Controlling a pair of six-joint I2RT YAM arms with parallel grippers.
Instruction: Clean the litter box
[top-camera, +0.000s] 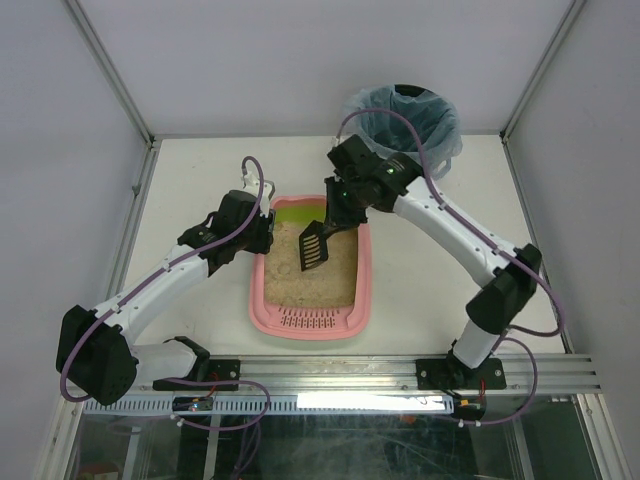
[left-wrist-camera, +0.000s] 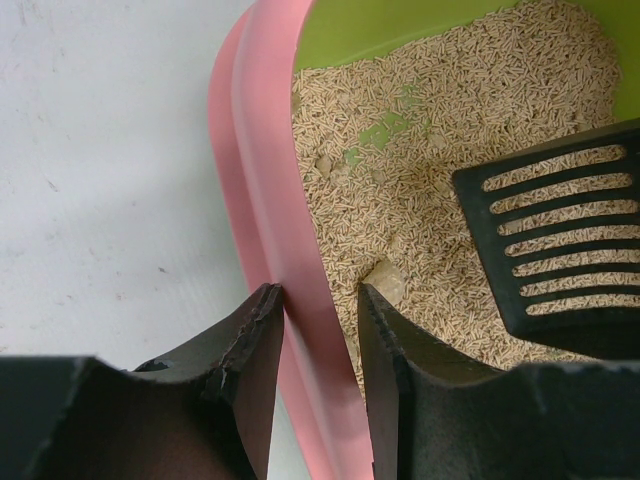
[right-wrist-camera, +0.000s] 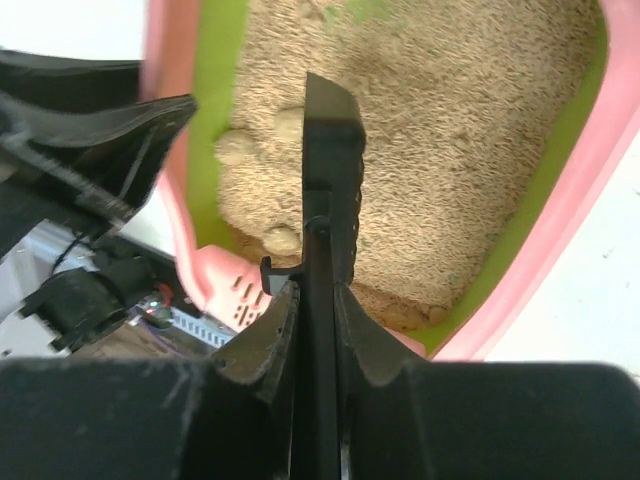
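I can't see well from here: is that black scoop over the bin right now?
No, the scoop hangs over the litter box, apart from the bin.

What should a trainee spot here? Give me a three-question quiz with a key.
1. Fill in: the bin stands at the table's far ____ corner, by the robot's own sides.
2. True or false: the scoop lies loose on the litter.
3. Choose one: the left claw grips A) the litter box's wall, B) the bin's rim, C) the scoop's handle.

Key
1. right
2. False: the right claw is shut on its handle and holds it over the litter.
3. A: one finger is outside the pink wall and one is inside.
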